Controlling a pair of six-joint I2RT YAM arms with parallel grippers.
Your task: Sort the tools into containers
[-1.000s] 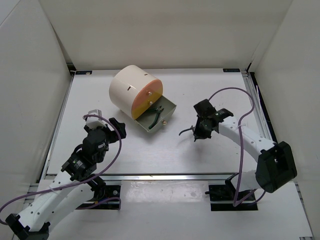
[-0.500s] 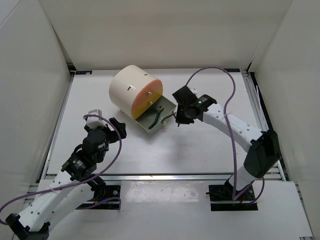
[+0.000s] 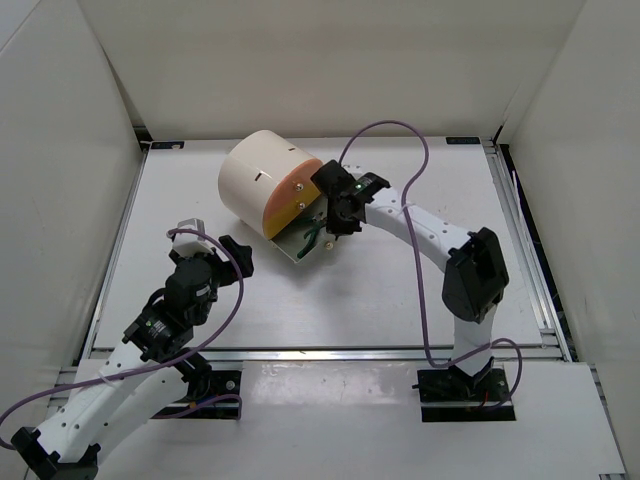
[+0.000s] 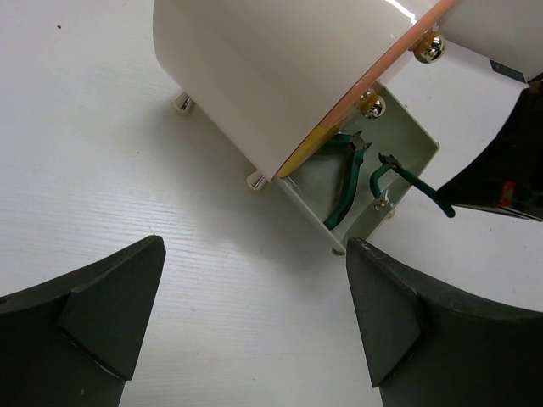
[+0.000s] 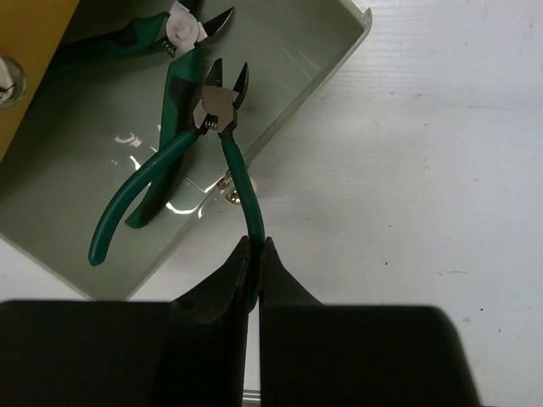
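The cream drum cabinet (image 3: 262, 178) has a peach face (image 3: 298, 195) and one grey-green drawer (image 3: 291, 248) pulled open. My right gripper (image 3: 333, 222) hangs over that drawer. In the right wrist view it (image 5: 254, 248) is shut on one handle of dark-green-handled cutters (image 5: 227, 127), whose head hangs over the drawer (image 5: 288, 68). Another pair of green-handled pliers (image 5: 161, 38) lies inside the drawer and also shows in the left wrist view (image 4: 344, 182). My left gripper (image 3: 238, 256) is open and empty, left of the drawer, over bare table (image 4: 254, 314).
The drawer's brass knob (image 5: 229, 193) sits just below the held handle. Two more brass knobs (image 4: 428, 47) show on the peach face. The drum stands on small feet (image 4: 254, 181). White walls enclose the table on three sides.
My right arm has swung left from the middle of the table to over the open drawer, carrying the cutters. My left arm has not moved.
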